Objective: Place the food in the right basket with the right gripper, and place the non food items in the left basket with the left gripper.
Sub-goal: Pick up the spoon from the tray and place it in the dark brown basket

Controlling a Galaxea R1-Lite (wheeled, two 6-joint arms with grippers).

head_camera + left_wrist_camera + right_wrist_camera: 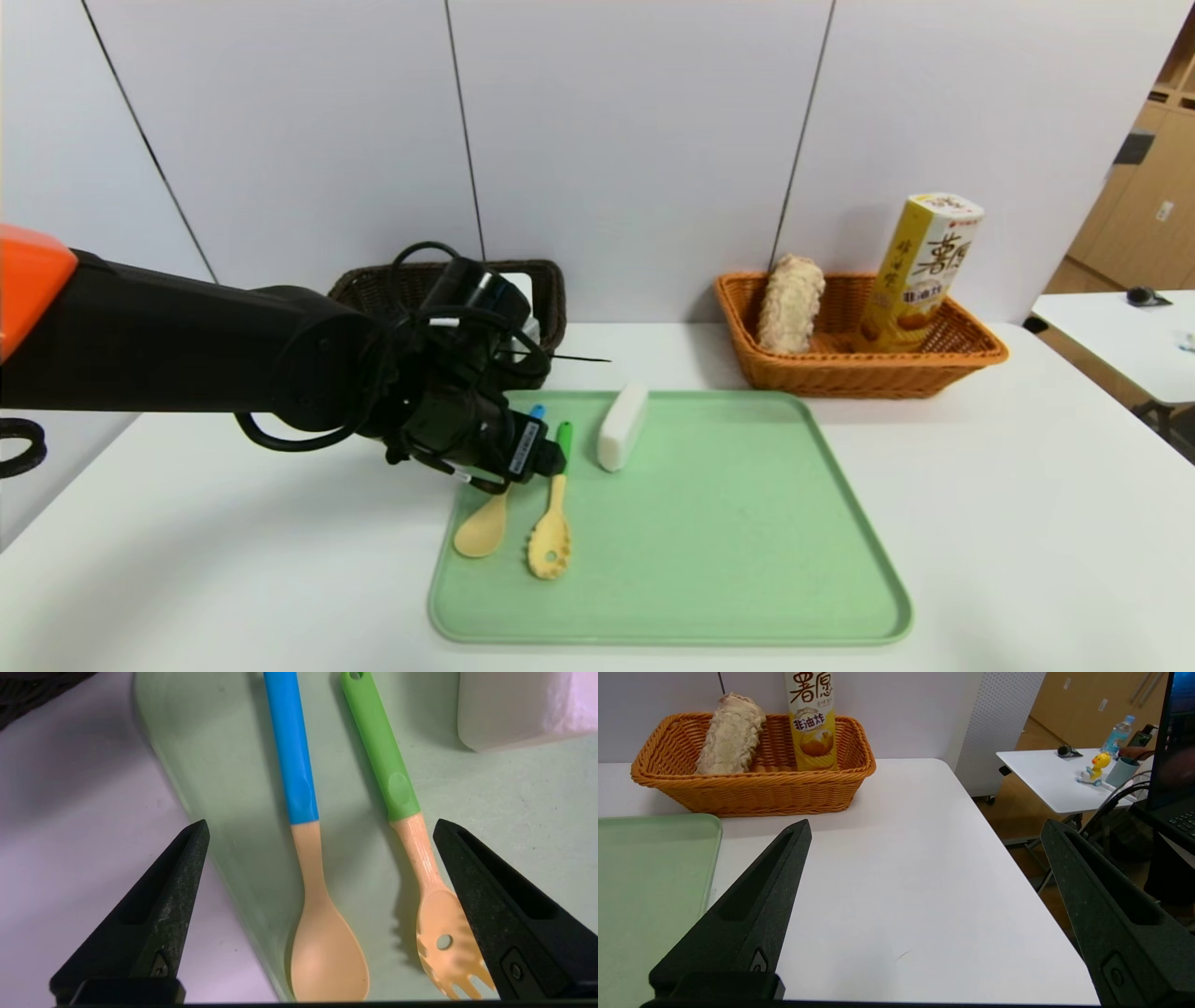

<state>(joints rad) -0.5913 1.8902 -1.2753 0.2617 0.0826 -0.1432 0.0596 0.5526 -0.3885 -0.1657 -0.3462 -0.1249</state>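
- Left end effector [320, 828] hangs wide over the blue-handled yellow spoon [303, 858] and green-handled yellow spoon [406, 835] on the pale green tray [514, 812].
- Right end effector [924, 830], wide, holds nothing above the white worktop [901, 858].

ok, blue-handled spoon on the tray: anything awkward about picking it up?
Likely stiff and light: the blue-handled spoon looks like thin moulded plastic. It lies flat on the smooth green tray, so it may skid. The green-handled one lies close beside it, between the left tool's open fingers.

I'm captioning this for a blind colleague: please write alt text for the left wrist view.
The open left gripper hovers over two yellow utensils on a green tray: a blue-handled spoon and a green-handled slotted spoon, side by side. A white bar lies beyond them.
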